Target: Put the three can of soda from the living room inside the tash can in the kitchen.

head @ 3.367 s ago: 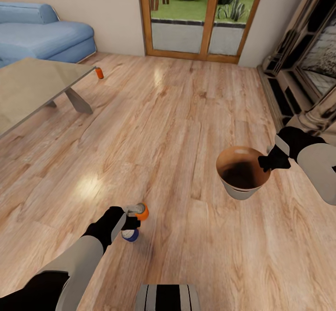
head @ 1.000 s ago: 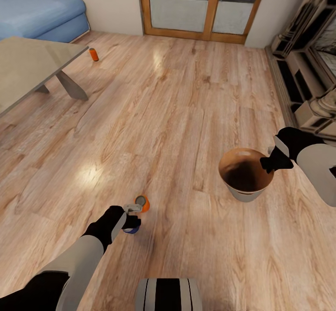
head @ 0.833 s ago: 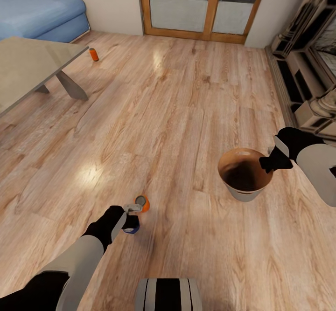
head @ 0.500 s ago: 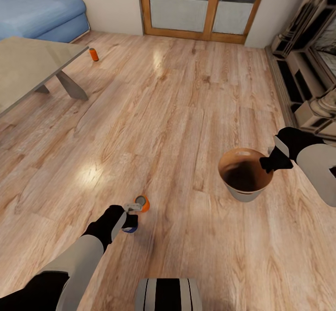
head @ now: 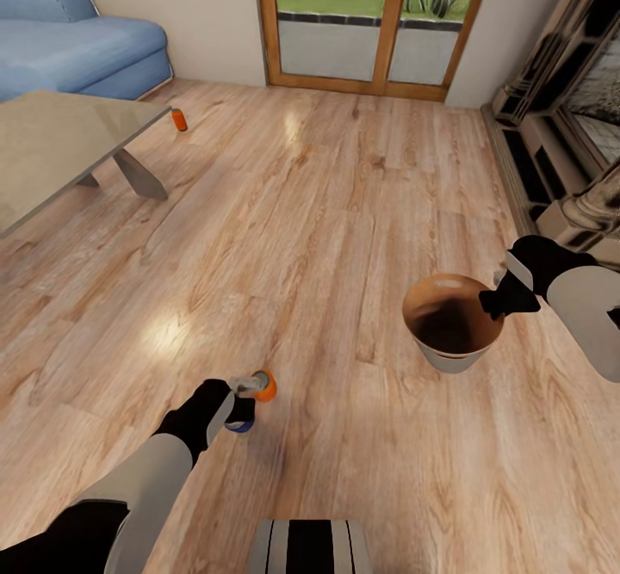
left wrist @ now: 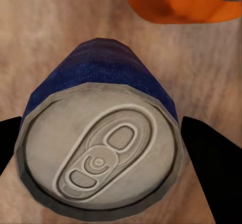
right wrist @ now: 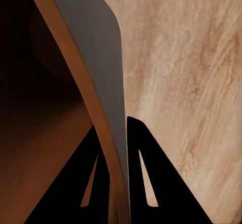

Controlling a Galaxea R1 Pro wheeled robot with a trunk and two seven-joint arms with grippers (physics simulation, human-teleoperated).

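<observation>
A: What differs from half a second ago?
B: The whole head view has tilted upward, so the camera moved; the arms and cans hold the same arrangement as before.

A: Where are the cans?
B: The dark blue can (left wrist: 101, 143) stands upright on the wood floor (head: 344, 187), between the spread fingers (left wrist: 206, 153) of the left gripper (head: 241, 410); contact cannot be told. One orange can (head: 264, 385) lies just beside the blue can, on its far side. The second orange can (head: 179, 120) stands well apart, beside the far corner of the low grey counter (head: 60, 144).

A: And the tash can?
B: The tash can (head: 454, 323) hangs above the floor, to the right of the blue can. The right gripper (right wrist: 117, 183) pinches its rim wall, one finger inside, one outside.

A: Surroundings?
B: Beyond the counter, a blue sofa (head: 77, 49); glass doors (head: 370, 23) at the far wall.
</observation>
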